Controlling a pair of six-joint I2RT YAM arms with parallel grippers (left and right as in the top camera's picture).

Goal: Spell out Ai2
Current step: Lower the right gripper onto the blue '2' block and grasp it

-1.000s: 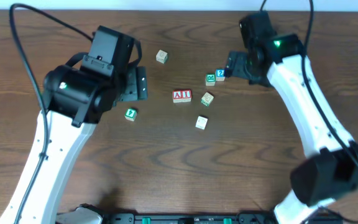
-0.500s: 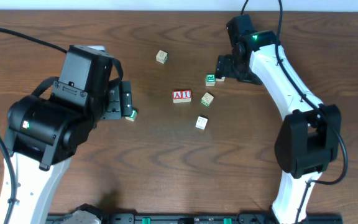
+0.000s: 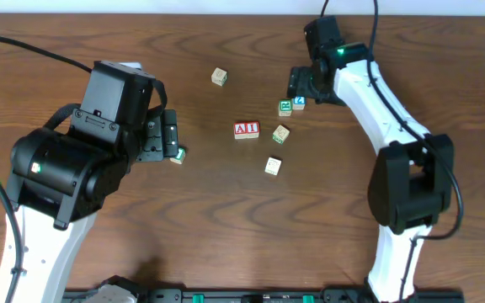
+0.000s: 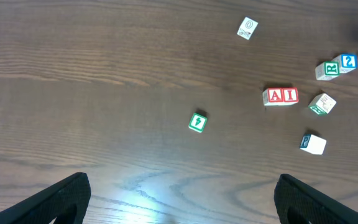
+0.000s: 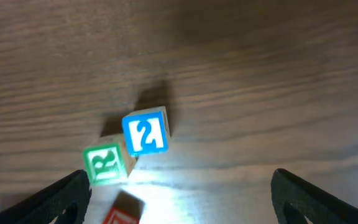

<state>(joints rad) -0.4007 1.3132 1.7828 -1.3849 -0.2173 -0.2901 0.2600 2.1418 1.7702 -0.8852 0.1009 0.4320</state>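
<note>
Cube "2" (image 5: pixel 145 134), likely light, hard and smooth-faced, sat on the desk (image 5: pixel 260 74) touching the green-marked cube (image 5: pixel 106 164), its other sides free for the spread-open right claw (image 5: pixel 179 193) above.

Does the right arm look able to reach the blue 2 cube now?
Probably yes: the right arm, jaws open, hovers beside the blue 2 cube, top uncovered, though the green-marked cube against it may crowd one side.

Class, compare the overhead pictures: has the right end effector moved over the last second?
Yes. The right end effector has shifted left, closer to the unmoved red-lettered white A and I cubes, and is now beside the blue-lettered white 2 cube.
</note>
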